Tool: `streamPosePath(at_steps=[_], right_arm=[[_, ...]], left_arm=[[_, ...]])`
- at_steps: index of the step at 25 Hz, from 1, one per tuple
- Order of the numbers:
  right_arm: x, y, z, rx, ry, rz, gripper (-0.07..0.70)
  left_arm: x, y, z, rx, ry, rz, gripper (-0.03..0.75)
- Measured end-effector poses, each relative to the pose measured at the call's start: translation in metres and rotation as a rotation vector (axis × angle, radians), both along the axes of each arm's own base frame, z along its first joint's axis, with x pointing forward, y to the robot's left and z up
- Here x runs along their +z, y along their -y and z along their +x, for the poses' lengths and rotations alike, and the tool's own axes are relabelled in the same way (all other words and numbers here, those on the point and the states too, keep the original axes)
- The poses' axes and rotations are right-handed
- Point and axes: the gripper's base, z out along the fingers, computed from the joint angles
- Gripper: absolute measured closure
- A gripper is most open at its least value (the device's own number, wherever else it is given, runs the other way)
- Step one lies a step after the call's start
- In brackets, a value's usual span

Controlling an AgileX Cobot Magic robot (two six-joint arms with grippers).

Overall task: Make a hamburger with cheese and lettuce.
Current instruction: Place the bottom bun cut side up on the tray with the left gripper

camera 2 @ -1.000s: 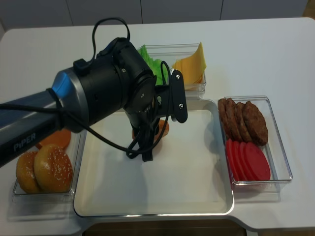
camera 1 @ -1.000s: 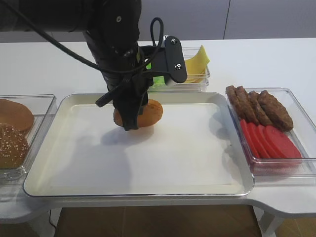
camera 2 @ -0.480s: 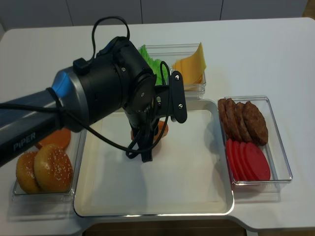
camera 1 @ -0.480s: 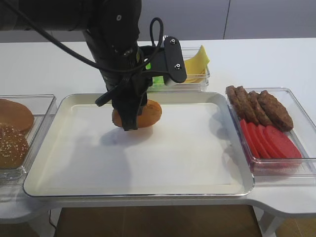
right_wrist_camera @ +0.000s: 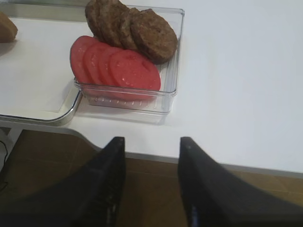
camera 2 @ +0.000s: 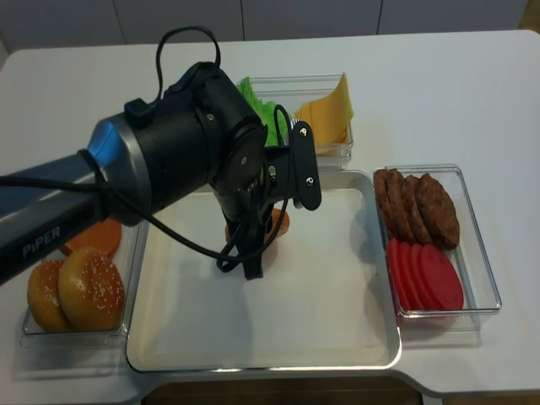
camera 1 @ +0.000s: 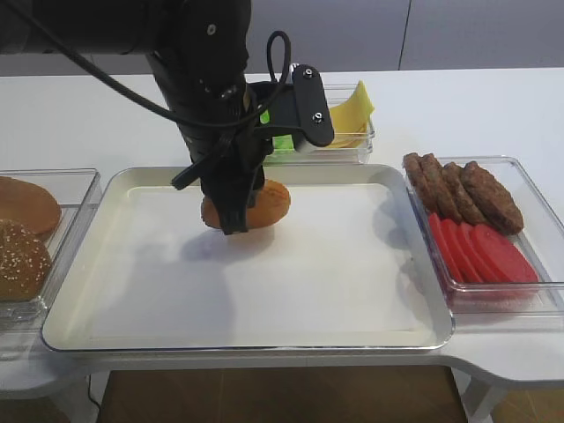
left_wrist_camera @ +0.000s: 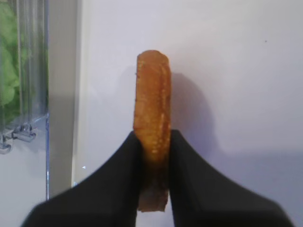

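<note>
We see sesame buns in the left bin, then the left gripper, jaws clenched on the hamburger bun half over the tray. Lettuce and cheese sit in the far bin. At right, the right gripper hangs released beside the worktop.

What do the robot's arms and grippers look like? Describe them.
The left arm is bulky glossy black with a blue-grey band, white "PiPER" lettering, looping black cables and a black bracket with screws. Left gripper and right gripper have matte black, tapering fingers.
</note>
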Motion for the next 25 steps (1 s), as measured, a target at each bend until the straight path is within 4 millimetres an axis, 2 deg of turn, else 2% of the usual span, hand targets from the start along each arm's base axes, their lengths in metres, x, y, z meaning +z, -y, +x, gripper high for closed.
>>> streamPosePath(at_steps=[10,25], right_arm=[[0.0,0.0,0.0,0.0,0.0,0.0,0.332],[0.0,0.0,0.0,0.0,0.0,0.0,0.332]], left_arm=[[-0.0004,0.0012,-0.0012,0.006,-0.015,-0.017,0.592],[-0.0026,0.0023,-0.0029,0.014,-0.044,-0.027,0.49]])
